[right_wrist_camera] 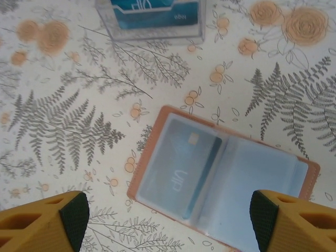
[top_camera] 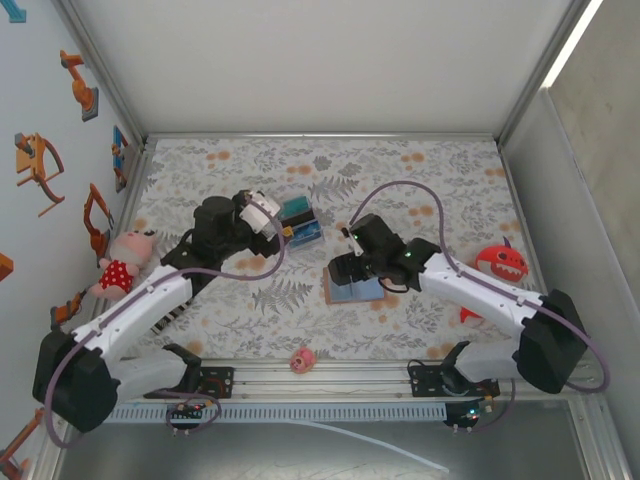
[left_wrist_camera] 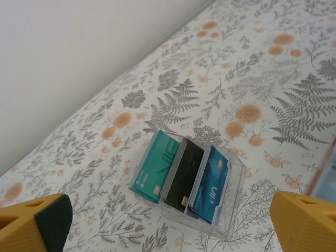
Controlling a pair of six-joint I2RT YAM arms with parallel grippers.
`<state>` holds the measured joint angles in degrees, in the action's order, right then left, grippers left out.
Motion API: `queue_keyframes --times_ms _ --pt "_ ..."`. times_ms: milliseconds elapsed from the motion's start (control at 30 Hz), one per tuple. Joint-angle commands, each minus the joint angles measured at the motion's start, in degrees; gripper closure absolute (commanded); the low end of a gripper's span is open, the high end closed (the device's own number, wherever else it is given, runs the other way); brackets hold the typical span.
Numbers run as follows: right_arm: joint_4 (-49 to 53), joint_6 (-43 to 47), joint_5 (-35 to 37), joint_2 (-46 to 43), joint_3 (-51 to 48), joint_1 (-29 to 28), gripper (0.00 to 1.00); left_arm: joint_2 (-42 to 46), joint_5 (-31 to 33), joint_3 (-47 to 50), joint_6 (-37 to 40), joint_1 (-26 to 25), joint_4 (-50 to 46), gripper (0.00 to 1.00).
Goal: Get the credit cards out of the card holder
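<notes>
The left tool [left_wrist_camera: 173, 224] is spread wide and empty above a clear plastic rack [left_wrist_camera: 232, 176], which stands just toward 11 o'clock of the floral tabletop's [top_camera: 420, 170] middle. Three thin plastic credit cards [left_wrist_camera: 181, 176], teal, black and blue, stand in it, the blue one marked "VIP" in large letters. At 5 o'clock from the rack lies the tan-brown leather-like card holder [right_wrist_camera: 262, 173], open flat. One dark blue card [right_wrist_camera: 189, 168] shows dimly through its cloudy left pocket. The right tool [right_wrist_camera: 168, 218] hovers spread over it, and the holder's near edge is cut off.
</notes>
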<state>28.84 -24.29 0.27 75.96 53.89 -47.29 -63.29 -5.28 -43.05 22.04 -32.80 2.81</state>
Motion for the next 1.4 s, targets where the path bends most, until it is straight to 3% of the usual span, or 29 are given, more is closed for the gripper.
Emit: queue_keyframes --times_ms 0,333,633,900,1367 --pt "3.89 -2.83 5.0 2.44 1.96 -1.48 0.27 5.07 6.1 3.13 -6.41 -0.95 2.67 0.03" --pt "5.78 -4.54 6.12 9.55 4.8 -4.37 0.44 18.7 22.8 14.22 -23.24 -0.78 6.39 0.03" --pt "5.89 -4.41 5.45 13.83 6.71 -5.39 0.46 22.32 31.06 19.02 -35.51 0.87 5.98 0.03" --pt "5.58 -4.33 5.05 16.98 7.45 -6.23 0.55 21.35 30.69 20.99 -39.07 1.89 8.3 0.03" --pt "5.2 -3.81 4.03 22.6 9.41 -6.68 0.54 19.17 29.17 19.83 -38.3 2.23 5.95 0.03"
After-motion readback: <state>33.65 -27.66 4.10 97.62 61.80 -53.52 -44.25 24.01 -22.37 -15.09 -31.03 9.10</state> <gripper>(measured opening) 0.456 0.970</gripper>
